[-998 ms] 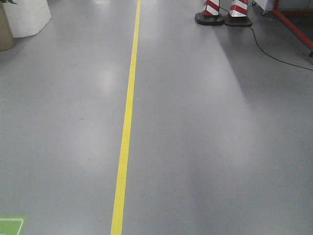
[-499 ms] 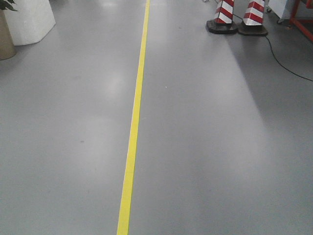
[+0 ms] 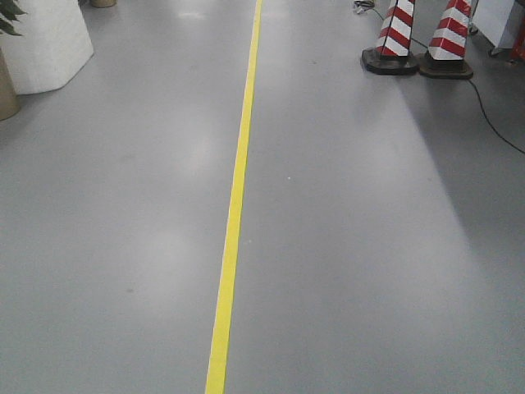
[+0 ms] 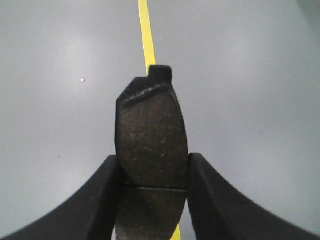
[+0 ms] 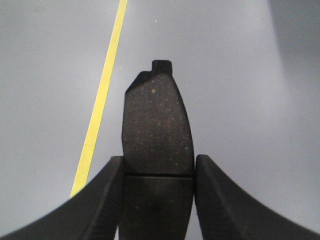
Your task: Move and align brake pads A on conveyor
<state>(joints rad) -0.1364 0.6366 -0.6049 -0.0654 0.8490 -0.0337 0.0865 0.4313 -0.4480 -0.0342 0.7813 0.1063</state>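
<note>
In the left wrist view a dark grey brake pad with a centre groove stands upright between the black fingers of my left gripper, which is shut on it above the grey floor. The right wrist view shows the same for my right gripper: it is shut on a second brake pad, held lengthwise with its tab pointing away. The conveyor is out of view. Neither gripper appears in the front view.
A yellow floor line runs straight ahead over the grey floor. Two red-and-white striped cones stand at the far right with a black cable trailing from them. A white block sits far left.
The front view has travelled forward along the yellow line: the cones and white block have slid down-right in the frame, and the line has shifted right. The green floor mark has left the view.
</note>
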